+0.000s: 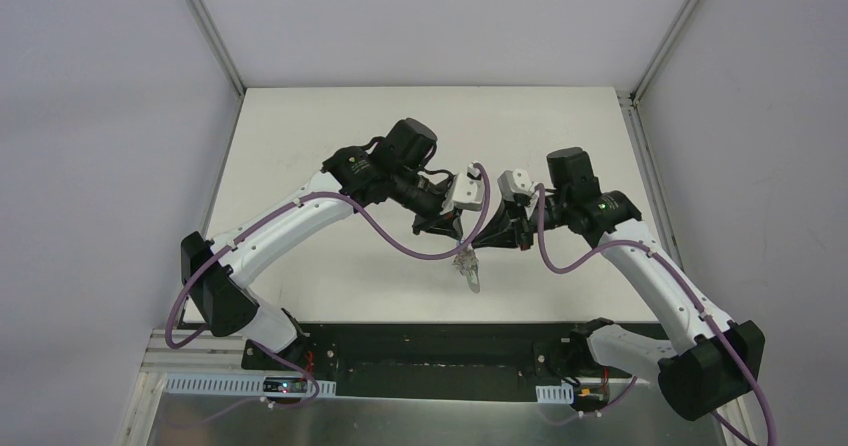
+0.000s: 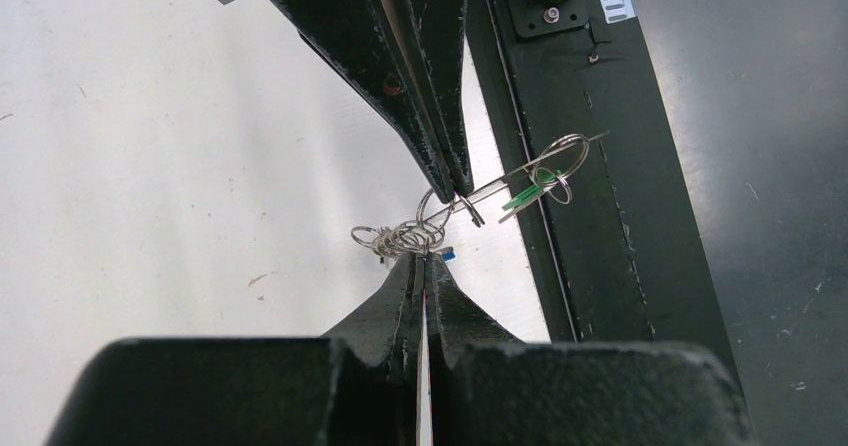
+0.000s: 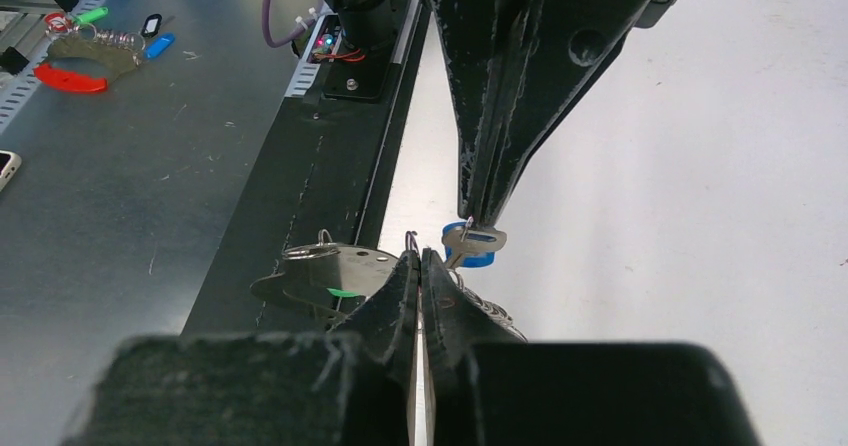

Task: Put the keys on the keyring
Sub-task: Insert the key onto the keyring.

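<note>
My two grippers meet tip to tip above the table's near middle. My left gripper (image 1: 455, 236) (image 2: 425, 259) is shut on a small metal ring, with a silver key and the blue key (image 3: 470, 248) hanging just below its tips. My right gripper (image 1: 487, 236) (image 3: 416, 256) is shut on a small metal ring of the keyring (image 1: 468, 271), which hangs below both grippers. The row of linked rings (image 2: 400, 236) bunches between the two sets of tips. The green key (image 2: 528, 196) hangs by a larger ring on the keyring's pale grey loop (image 3: 340, 266).
The black base plate (image 1: 440, 351) runs along the table's near edge, right under the hanging keyring. On the grey bench beyond it lies another ring set with red, green and blue tags (image 3: 80, 56). The white table (image 1: 330, 146) stretches behind the arms.
</note>
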